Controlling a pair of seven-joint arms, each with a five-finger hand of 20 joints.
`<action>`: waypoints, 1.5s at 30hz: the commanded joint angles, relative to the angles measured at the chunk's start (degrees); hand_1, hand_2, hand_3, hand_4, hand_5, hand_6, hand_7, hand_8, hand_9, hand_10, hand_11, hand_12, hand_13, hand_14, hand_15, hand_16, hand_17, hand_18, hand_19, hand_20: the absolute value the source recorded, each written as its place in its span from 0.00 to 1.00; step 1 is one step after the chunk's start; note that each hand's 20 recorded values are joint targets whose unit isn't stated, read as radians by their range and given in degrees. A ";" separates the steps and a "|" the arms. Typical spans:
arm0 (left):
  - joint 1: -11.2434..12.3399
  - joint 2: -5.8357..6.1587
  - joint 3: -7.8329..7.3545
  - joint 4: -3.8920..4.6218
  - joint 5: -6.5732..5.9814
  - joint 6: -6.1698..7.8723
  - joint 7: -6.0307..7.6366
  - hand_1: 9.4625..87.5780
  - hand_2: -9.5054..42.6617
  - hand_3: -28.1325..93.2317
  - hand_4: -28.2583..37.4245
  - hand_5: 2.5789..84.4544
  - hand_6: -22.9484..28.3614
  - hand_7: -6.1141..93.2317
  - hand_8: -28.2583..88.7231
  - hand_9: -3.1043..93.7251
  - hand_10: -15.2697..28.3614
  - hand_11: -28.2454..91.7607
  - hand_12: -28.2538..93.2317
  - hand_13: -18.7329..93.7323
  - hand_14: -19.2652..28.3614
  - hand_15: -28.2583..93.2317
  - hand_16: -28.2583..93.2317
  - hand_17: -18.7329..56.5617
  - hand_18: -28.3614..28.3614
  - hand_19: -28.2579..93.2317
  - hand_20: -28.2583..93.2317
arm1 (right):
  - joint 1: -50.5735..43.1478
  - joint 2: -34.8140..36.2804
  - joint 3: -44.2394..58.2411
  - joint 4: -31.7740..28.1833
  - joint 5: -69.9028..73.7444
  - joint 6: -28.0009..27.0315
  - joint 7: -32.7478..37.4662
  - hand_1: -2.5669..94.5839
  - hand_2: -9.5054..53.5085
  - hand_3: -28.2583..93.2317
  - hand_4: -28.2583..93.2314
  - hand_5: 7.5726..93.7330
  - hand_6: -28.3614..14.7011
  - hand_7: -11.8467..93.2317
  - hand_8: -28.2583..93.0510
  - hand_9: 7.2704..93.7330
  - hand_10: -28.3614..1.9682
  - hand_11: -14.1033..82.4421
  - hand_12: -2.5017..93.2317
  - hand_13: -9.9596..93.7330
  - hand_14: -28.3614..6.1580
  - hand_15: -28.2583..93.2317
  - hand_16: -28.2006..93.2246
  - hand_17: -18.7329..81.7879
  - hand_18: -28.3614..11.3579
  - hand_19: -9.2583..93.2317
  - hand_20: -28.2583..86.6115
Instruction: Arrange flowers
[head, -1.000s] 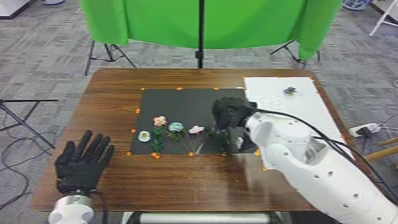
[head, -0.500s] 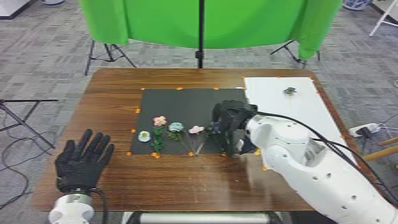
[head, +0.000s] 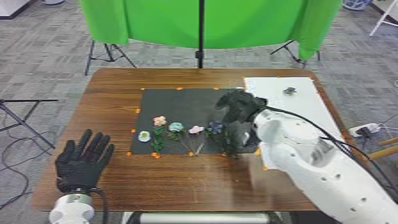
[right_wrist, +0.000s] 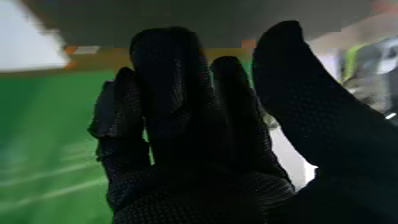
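The right hand (head: 240, 107) is held partly open over the mat (head: 182, 104); the blue flower (head: 215, 125) is laid beside the pink flower (head: 195, 129); the left hand (head: 80, 167) is spread.

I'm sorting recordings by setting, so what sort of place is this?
Probably a robotics lab or recording studio: a green backdrop hangs behind the table, black stands rise from the floor, and grey carpet surrounds them.
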 joint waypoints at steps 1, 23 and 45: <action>0.27 -0.20 0.52 0.52 0.02 -0.38 0.94 0.21 0.47 0.89 0.00 0.46 0.62 0.17 0.15 0.46 0.73 0.44 0.33 0.45 0.77 0.57 0.18 0.16 0.76 0.53 0.34 | 7.05 0.72 6.99 10.05 0.09 2.03 4.84 0.47 0.00 0.93 0.00 0.41 0.53 0.19 0.15 0.46 0.31 0.27 0.18 0.56 0.38 0.64 0.34 0.50 0.11 0.94 0.54; -2.16 -0.01 1.86 1.26 -2.72 -4.42 0.41 0.21 0.44 0.89 0.00 0.46 0.61 0.17 0.15 0.45 0.73 0.44 0.33 0.45 0.76 0.57 0.18 0.16 0.76 0.53 0.34 | 14.45 -6.19 7.34 40.28 -11.93 -11.13 0.07 0.52 0.00 0.92 0.00 0.33 0.65 0.23 0.13 0.32 0.53 0.22 0.14 0.49 0.42 0.43 0.36 0.45 0.13 0.81 0.50; 1.14 0.26 -0.59 -0.41 -1.70 -3.41 2.04 0.22 0.44 0.89 0.00 0.44 0.61 0.17 0.15 0.45 0.72 0.44 0.33 0.45 0.76 0.56 0.18 0.16 0.76 0.52 0.34 | -3.33 -2.33 11.29 10.35 -8.11 9.90 0.86 0.67 0.00 0.76 0.00 0.80 0.65 0.49 0.21 0.94 0.57 0.30 0.49 0.84 0.63 0.55 0.56 0.58 0.20 0.94 0.56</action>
